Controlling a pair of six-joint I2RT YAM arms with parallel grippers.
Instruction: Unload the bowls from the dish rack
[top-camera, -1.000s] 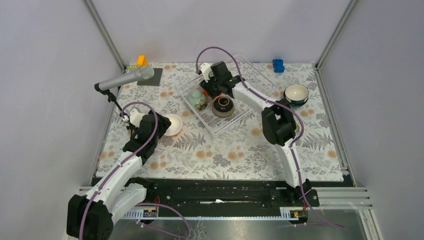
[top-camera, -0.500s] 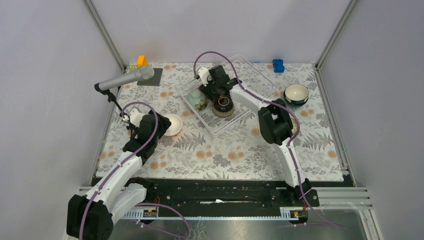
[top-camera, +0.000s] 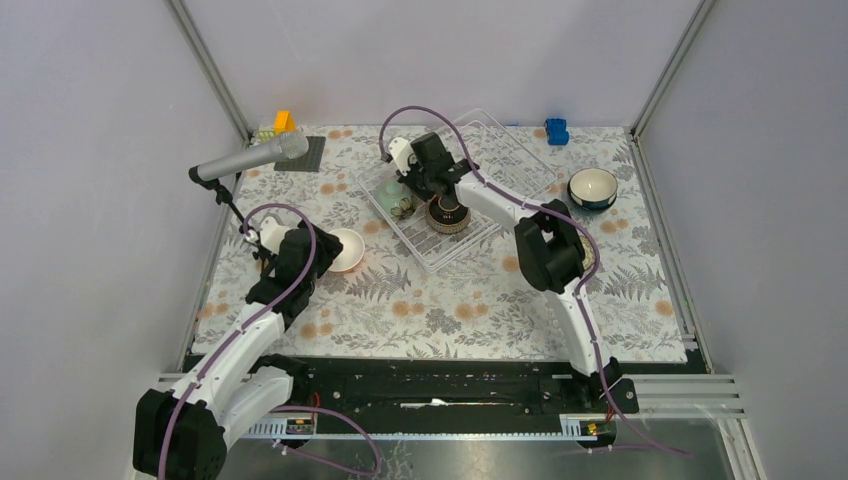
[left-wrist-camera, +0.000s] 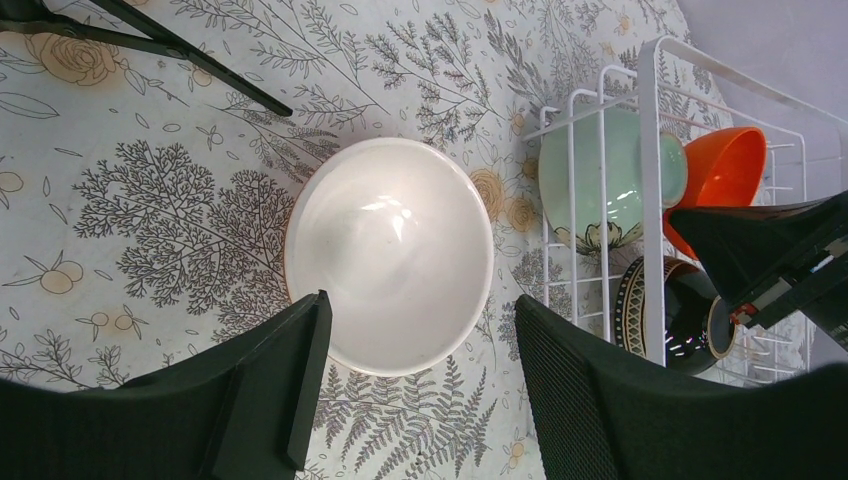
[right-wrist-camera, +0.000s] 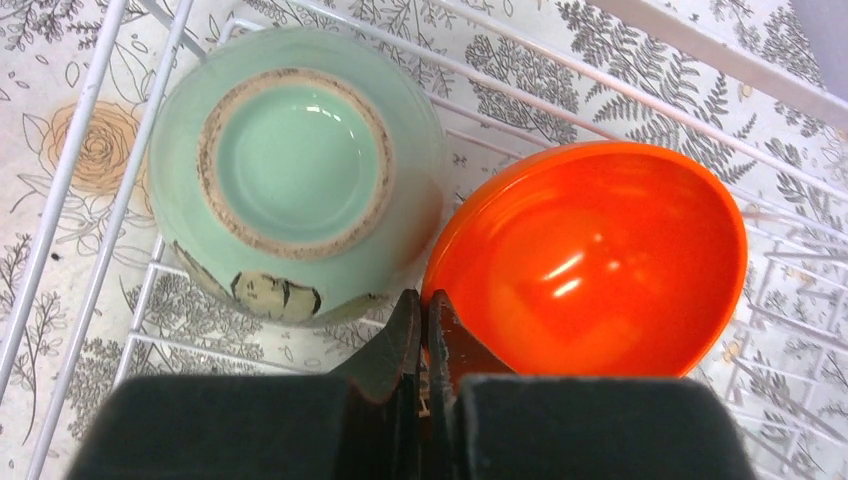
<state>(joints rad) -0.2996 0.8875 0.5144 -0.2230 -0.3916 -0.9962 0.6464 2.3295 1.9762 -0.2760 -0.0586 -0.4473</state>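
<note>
In the right wrist view my right gripper (right-wrist-camera: 427, 305) is shut on the near rim of an orange bowl (right-wrist-camera: 600, 260). That bowl leans in the dish rack (right-wrist-camera: 100, 250) beside an upturned pale green bowl (right-wrist-camera: 295, 165). From above, the right gripper (top-camera: 415, 185) sits over the rack (top-camera: 425, 258), next to the green bowl (top-camera: 397, 203) and a dark brown patterned bowl (top-camera: 447, 214). My left gripper (left-wrist-camera: 420, 303) is open over a white bowl (left-wrist-camera: 390, 268) standing on the cloth, left of the rack (left-wrist-camera: 655, 150). A teal bowl with a white inside (top-camera: 592, 187) rests at the right.
A microphone on a small stand (top-camera: 250, 158) leans over the far left of the table, by a black mat (top-camera: 305, 155) and an orange block (top-camera: 284, 121). A blue block (top-camera: 557, 130) sits at the back right. Metal frame posts border the table.
My right gripper has reached further left and down into the rack and shut on the orange bowl's rim. The left arm has not moved.
</note>
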